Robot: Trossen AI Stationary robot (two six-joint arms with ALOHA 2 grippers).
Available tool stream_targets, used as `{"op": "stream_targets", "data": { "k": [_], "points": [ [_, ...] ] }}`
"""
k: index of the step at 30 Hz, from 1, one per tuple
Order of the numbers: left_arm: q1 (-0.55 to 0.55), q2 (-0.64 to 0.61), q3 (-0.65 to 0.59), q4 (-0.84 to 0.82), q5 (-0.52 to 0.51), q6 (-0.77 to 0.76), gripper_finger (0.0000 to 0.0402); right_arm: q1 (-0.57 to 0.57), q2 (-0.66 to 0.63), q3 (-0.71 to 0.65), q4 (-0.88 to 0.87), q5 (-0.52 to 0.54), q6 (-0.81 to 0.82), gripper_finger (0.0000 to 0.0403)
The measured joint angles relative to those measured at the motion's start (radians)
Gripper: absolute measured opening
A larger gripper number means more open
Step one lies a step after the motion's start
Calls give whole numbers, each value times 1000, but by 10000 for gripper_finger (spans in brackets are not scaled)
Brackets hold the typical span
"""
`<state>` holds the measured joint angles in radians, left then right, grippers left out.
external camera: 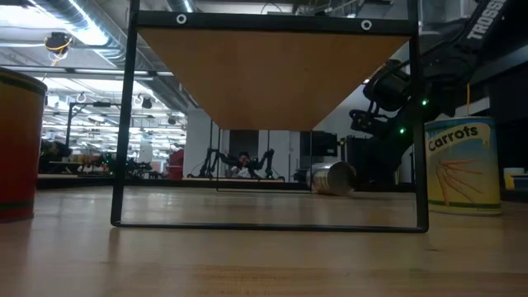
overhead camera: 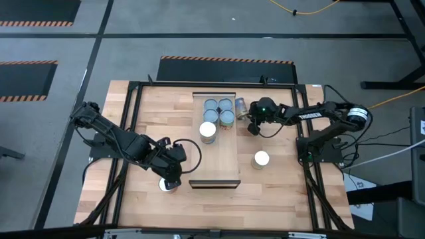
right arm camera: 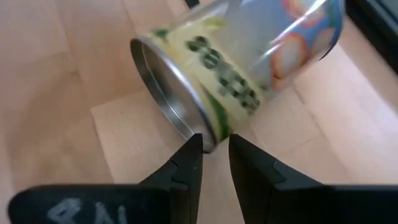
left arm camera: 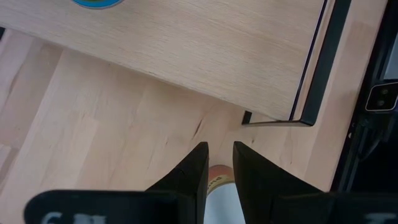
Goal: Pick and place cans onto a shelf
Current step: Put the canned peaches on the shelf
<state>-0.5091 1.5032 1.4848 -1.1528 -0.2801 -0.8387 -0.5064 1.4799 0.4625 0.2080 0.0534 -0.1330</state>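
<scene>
Nearest, at the low view's left edge: brown can (external camera: 16,144), smooth curved wall with a red band near the base. At 3 o'clock in that view, Carrots can (external camera: 462,165), upright, paper label yellow and blue with orange streaks; from above, a bright white round top (overhead camera: 261,159) at 4 o'clock of the shelf (overhead camera: 222,162), on the bare table (overhead camera: 292,199).

Shelf: long pale wood board, smooth, carried on a thin black metal frame, a dark lip at each short end; from table height, only its flat underside (external camera: 264,78).

On the board's 12 o'clock end: grey-topped cluster (overhead camera: 219,110), packed tight. Just toward 6 o'clock of it, white-topped can (overhead camera: 208,131), upright.

Off the board at 1 o'clock: lying can (overhead camera: 240,105), on its side, shiny tin rim and green-yellow label (right arm camera: 236,68). Right gripper (overhead camera: 252,127) just beside it, dark tapered fingers a narrow slit apart (right arm camera: 214,140), tips at the rim, gripping nothing.

At 7 o'clock of the shelf: left gripper (overhead camera: 171,178) over a standing can (overhead camera: 166,187), fingers likewise a thin gap apart (left arm camera: 219,148), the can's pale top (left arm camera: 219,186) showing beneath them, wider than the gap.
</scene>
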Motion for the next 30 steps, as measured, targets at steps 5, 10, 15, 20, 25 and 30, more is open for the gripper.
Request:
{"op": "stream_targets", "data": {
  "k": [5, 10, 15, 20, 25, 30],
  "points": [
    [0, 0, 0, 3, 0, 0, 66, -1, 64, 0, 94, 3, 2, 81],
    [0, 0, 0, 3, 0, 0, 66, 0, 110, 0, 152, 0, 1, 58],
    [0, 0, 0, 3, 0, 0, 66, 0, 143, 0, 191, -1, 6, 40],
    [0, 0, 0, 2, 0, 0, 66, 0, 157, 0, 200, -1, 25, 39],
    [0, 0, 0, 2, 0, 0, 66, 0, 157, 0, 200, -2, 75, 39],
    [0, 0, 0, 2, 0, 0, 66, 0, 157, 0, 200, -2, 179, 39]
  ]
}}
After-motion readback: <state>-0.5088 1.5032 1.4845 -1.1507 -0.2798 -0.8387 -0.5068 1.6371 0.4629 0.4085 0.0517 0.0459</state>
